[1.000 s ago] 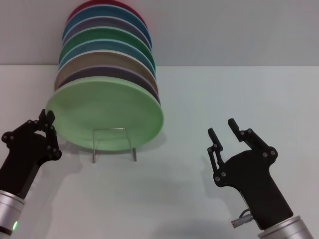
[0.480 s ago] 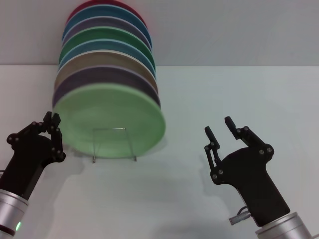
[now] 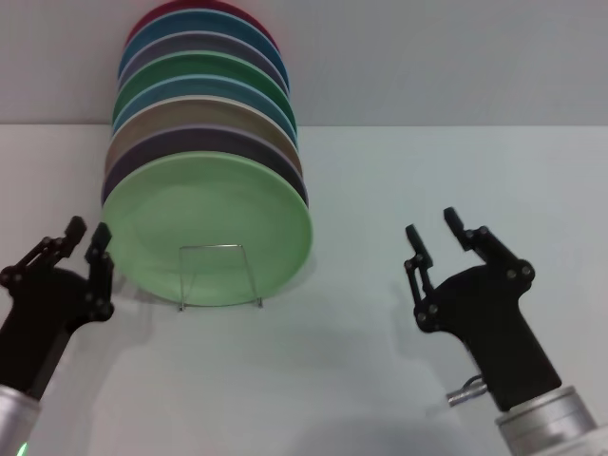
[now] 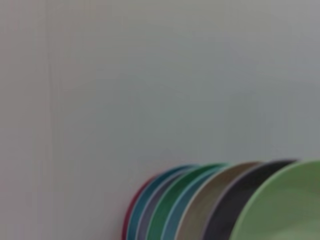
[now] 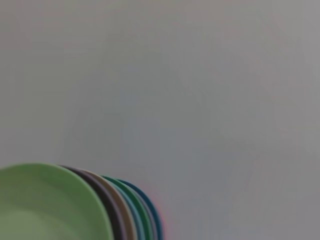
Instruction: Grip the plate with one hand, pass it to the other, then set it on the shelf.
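Standing on edge at the front of the rack, your pale mint-green plate (image 3: 209, 228) faces you, its top tilted back against the row of darker plates (image 3: 204, 104) behind it. Its lower edge sits in the wire stand (image 3: 218, 275) on the white table (image 3: 380, 361). Your left gripper (image 3: 84, 242) hovers just beside the plate's left rim, fingers parted narrowly, holding nothing; you cannot tell whether it touches. Your right gripper (image 3: 432, 233) waits well apart on the right, partly open and empty.
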Robot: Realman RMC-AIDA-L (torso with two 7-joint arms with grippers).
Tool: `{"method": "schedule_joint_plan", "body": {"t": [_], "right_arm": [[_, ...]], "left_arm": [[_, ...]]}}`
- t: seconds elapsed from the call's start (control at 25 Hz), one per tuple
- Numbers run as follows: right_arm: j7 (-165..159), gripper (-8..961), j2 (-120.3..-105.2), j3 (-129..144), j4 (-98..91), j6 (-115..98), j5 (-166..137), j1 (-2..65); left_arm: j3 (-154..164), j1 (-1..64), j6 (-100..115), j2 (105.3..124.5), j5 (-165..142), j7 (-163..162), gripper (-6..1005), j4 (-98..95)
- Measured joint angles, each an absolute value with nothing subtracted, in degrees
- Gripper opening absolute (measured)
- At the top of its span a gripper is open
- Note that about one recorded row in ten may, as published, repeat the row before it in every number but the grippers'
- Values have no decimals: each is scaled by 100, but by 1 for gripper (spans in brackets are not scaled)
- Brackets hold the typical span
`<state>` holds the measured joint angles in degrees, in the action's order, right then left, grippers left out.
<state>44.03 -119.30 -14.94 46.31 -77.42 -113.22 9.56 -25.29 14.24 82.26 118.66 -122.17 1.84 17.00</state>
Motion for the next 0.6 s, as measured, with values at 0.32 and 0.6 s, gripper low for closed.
{"method": "schedule_joint_plan", "body": {"t": [0.32, 0.6], "right_arm": [[3731, 456, -11935, -2038, 4188, -7795, -10891, 1233], [2508, 477, -11913, -2629, 3412, -7684, -10878, 1577]], "left_arm": [[-2388, 931, 9041, 11864, -12202, 19, 319, 1704], [-2520, 902, 9128, 11852, -12177, -377, 471, 1659]]}}
